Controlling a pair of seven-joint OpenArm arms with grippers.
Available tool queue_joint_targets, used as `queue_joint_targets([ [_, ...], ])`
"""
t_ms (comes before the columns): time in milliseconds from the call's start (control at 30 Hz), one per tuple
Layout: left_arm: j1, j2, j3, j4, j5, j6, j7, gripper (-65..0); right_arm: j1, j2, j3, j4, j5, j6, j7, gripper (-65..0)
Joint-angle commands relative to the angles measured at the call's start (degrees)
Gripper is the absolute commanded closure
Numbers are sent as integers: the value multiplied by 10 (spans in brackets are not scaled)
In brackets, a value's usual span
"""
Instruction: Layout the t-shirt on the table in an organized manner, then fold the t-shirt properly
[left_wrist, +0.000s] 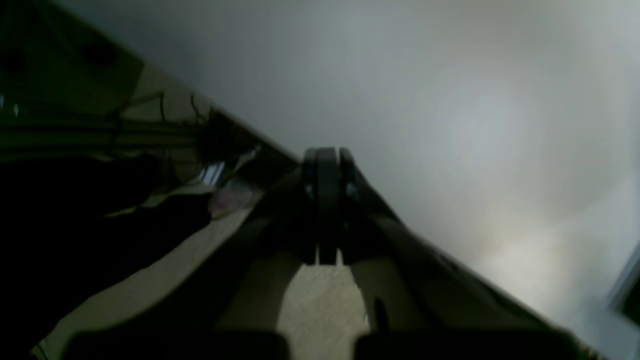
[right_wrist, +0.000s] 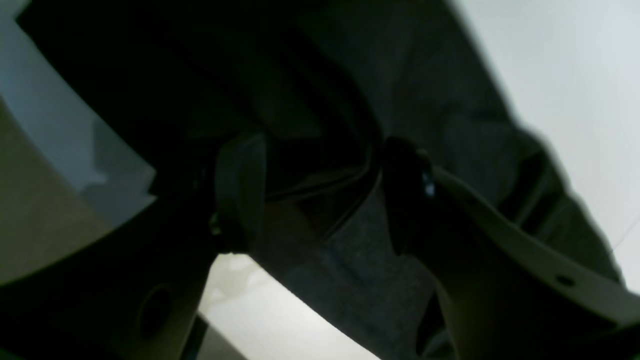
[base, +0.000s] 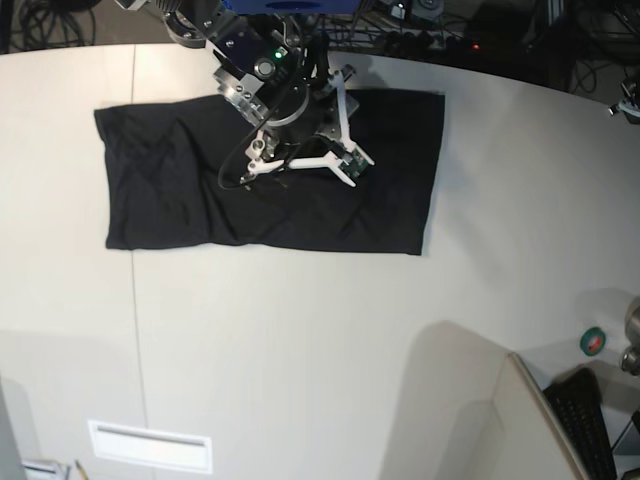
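The counter (base: 330, 340) is wide and off-white, with a thin dark seam running down its left part. On its far half lies the t-shirt (base: 180, 190) – black, plain side up, folded into a long rectangle with some wrinkles, its long side parallel to the far edge of the counter.

The right arm (base: 245, 55) comes in from beyond the far edge of the t-shirt and bends down over the middle of the cloth. Its right tool (base: 305, 162) is over the t-shirt, a little toward the far side of the rectangle. In the right wrist view the two fingers (right_wrist: 240, 190) stand well apart, one on each side of a raised fold of dark cloth; they are not pressed together on it. So this tool is wide, and I cannot tell if it touches the cloth.

The left tool (left_wrist: 327, 200) shows only in the left wrist view – its fingers are pressed together, with nothing between them, above the bare counter and well apart from the t-shirt.

Near the front edge of the counter, on the same side as the seam, there is a small white vent panel (base: 150, 446).
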Motion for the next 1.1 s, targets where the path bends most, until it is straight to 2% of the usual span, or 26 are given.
queue_joint_targets([
  [0,6,-12,-3,4,-4,0,-17,0,14,-11,0,-3,-5,-8,15,-341],
  [167,12,-11,-3,-4,-4,0,-25,0,43,-20,2,-51,-5,-13,57,-341],
  [400,11,-10,-3,-4,-4,0,-25,0,67,-20,2,-102,-4,-13,60,-323],
  [467,11,-10,-3,-4,-4,0,-25,0,68,-20,3,-101,-4,-13,60,-237],
  [567,9,-10,-3,-4,-4,0,-25,0,76,-21,27,-103,-3,-9,60,-8],
  [700,9,-10,-3,-4,-4,0,-25,0,75,-40,101,-103,-3,-8,60,0],
  [800,8,-10,-3,-4,-4,0,-25,0,75,-41,135,-103,-1,-8,60,0],
  [1067,6,-10,-2,-4,-4,0,-21,0,79,-35,157,-117,115,-8,49,0],
])
